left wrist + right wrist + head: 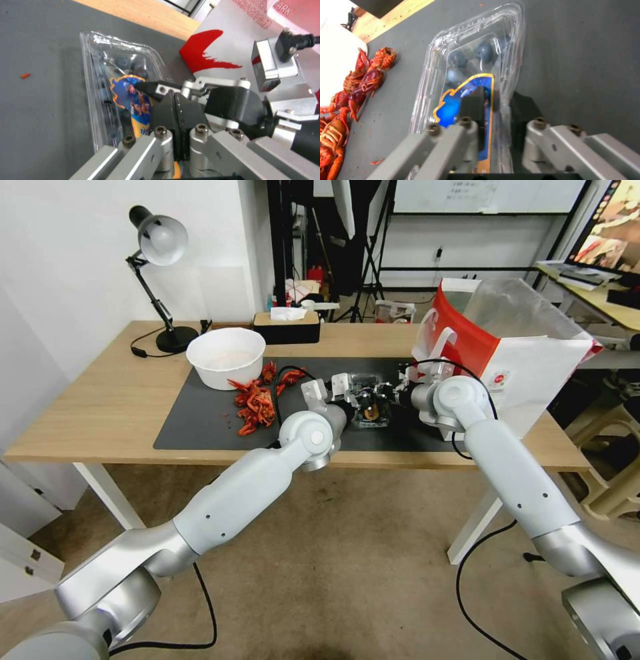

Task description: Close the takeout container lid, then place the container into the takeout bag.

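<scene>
**Both grippers at the clamshell, lid down, bag waiting beyond**

Your right gripper (493, 110) is closed narrow across the container (476, 75): one dark finger lies on the labelled lid, the other runs down outside the container's long edge, so it is pinching lid and rim together. Your left gripper (175, 110) comes in from the opposite side with its pads pressed flat together, holding nothing, tips at the label end.

The takeout container lid (126, 75) looks seated over the tray; whether it has snapped, you can't tell. A few blueberries (483, 53) sit at the end away from your right fingers.

Handling judgement: thin clear plastic, very light, slick, and it will buckle under a hard squeeze. The berries can roll and shift the balance. Take it across the rim flange where lid and tray meet, keeping it level.

The takeout bag (527, 360) stands open-mouthed just outboard of your right gripper. Crayfish (257, 403) and a white bowl (225, 357) lie outboard of your left, on the dark mat (200, 413).
</scene>
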### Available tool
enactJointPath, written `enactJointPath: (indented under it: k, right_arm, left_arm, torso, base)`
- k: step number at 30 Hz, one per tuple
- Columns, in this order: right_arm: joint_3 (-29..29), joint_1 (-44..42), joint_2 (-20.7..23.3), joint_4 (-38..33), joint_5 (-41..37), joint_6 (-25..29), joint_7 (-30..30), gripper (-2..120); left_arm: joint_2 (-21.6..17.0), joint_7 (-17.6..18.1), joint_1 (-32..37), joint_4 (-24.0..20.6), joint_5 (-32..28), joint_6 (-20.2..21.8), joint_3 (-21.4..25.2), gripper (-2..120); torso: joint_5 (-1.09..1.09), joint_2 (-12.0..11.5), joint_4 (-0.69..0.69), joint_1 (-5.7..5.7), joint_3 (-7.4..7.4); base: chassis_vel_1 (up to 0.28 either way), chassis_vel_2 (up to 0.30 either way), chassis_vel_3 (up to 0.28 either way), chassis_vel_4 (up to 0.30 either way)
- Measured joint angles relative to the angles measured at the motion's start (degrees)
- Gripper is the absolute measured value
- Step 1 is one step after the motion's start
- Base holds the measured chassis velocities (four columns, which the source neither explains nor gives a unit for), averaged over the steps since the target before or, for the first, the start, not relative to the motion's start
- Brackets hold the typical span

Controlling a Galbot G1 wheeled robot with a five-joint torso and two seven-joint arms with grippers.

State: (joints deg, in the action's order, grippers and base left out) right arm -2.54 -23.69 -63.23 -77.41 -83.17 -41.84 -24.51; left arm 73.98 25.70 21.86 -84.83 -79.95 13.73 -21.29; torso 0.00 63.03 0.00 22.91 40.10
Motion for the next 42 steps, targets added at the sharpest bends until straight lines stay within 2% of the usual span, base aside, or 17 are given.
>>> enactJointPath:
  k: [1,2,5,13,20,23,25,26,29,34,37,38,40,42]
  right_arm:
    - [0.0,0.0,0.0,0.0,0.0,0.0,0.0,13]
    - [0.0,0.0,-0.1,0.0,0.0,0.0,0.0,5]
    - [-0.1,-0.1,-0.2,0.0,0.0,0.0,0.0,0]
    - [-0.5,-0.4,0.1,-0.5,-0.2,0.0,-0.4,0]
    - [-1.3,-0.7,0.7,-0.9,-0.7,0.0,-1.1,0]
    - [-1.8,-1.0,0.9,-1.2,-0.9,0.0,-1.2,0]
    - [-2.0,-1.1,1.1,-1.2,-1.1,0.0,-1.2,0]
    - [-2.0,-1.1,1.1,-1.2,-1.1,0.0,-1.2,0]
    - [-2.3,-1.2,0.7,-0.7,-1.3,0.0,-1.0,0]
    - [-2.3,-1.2,0.4,-0.6,-1.3,0.0,-1.0,0]
    - [-1.9,-0.8,-0.6,-0.5,-1.2,0.0,-1.0,0]
    - [-1.9,-0.8,-0.6,-0.5,-1.2,0.0,-1.0,0]
    - [-1.5,-0.2,-1.3,-0.5,-1.2,0.0,-1.3,0]
    - [-1.1,0.0,-1.7,-0.5,-1.2,0.0,-1.5,0]
  left_arm:
    - [0.0,0.0,-0.1,0.0,0.0,0.0,0.0,0]
    - [0.0,0.0,-0.1,0.1,0.0,-0.1,0.0,0]
    - [0.0,0.0,-0.3,0.2,0.0,-0.1,0.0,0]
    - [0.0,0.0,-0.4,0.1,0.2,-0.2,0.0,0]
    - [-1.5,0.0,0.2,-1.8,0.3,-0.3,1.7,0]
    - [-3.6,0.2,1.7,-4.0,0.5,-0.1,3.4,0]
    - [-6.3,0.2,3.0,-6.2,0.7,0.0,4.4,0]
    - [-6.3,0.2,3.0,-6.2,0.7,0.0,4.4,0]
    - [-11.7,-0.2,5.8,-10.2,2.0,0.0,6.7,0]
    - [-14.6,-0.9,7.7,-12.4,4.1,-0.2,8.2,0]
    - [-20.4,-2.7,15.0,-18.8,13.6,-0.9,12.3,17]
    - [-20.4,-2.7,15.0,-18.8,13.6,-0.9,12.3,17]
    - [-22.6,-3.7,21.0,-22.8,19.8,-2.2,15.4,23]
    - [-24.9,-4.3,28.4,-26.5,25.1,-3.5,19.9,34]
  torso:
    - [0.00,0.0,0.00,0.00,0.00]
    - [-0.01,0.0,0.00,0.00,0.00]
    - [-0.01,0.0,0.00,0.00,0.00]
    - [0.01,0.0,0.02,0.00,0.00]
    - [0.00,0.0,0.00,0.00,0.00]
    - [0.00,0.0,0.00,0.00,0.00]
    - [0.00,0.0,-0.01,0.00,0.00]
    - [0.00,0.0,-0.01,0.00,0.00]
    - [-0.01,0.0,-0.01,0.00,0.00]
    - [-0.02,0.0,0.00,0.00,0.00]
    - [-0.01,0.0,-0.01,0.00,0.00]
    - [-0.01,0.0,-0.01,0.00,0.00]
    - [-0.02,0.0,0.01,0.00,0.00]
    - [-0.01,0.0,0.01,0.00,0.00]
  base:
    - [0.000,0.000,0.000,0.000]
    - [0.000,0.000,0.000,0.000]
    - [0.000,0.000,0.000,0.000]
    - [0.000,0.000,0.000,0.000]
    - [0.000,0.000,0.000,0.000]
    - [0.000,0.000,0.000,0.000]
    - [0.000,0.000,0.000,0.000]
    - [0.000,0.000,0.000,0.000]
    - [0.000,0.000,0.000,0.000]
    - [0.000,0.000,0.000,0.000]
    - [0.000,0.000,0.000,0.000]
    - [0.000,0.000,0.000,0.000]
    - [0.000,0.000,0.000,0.000]
    - [0.000,0.000,0.000,0.000]
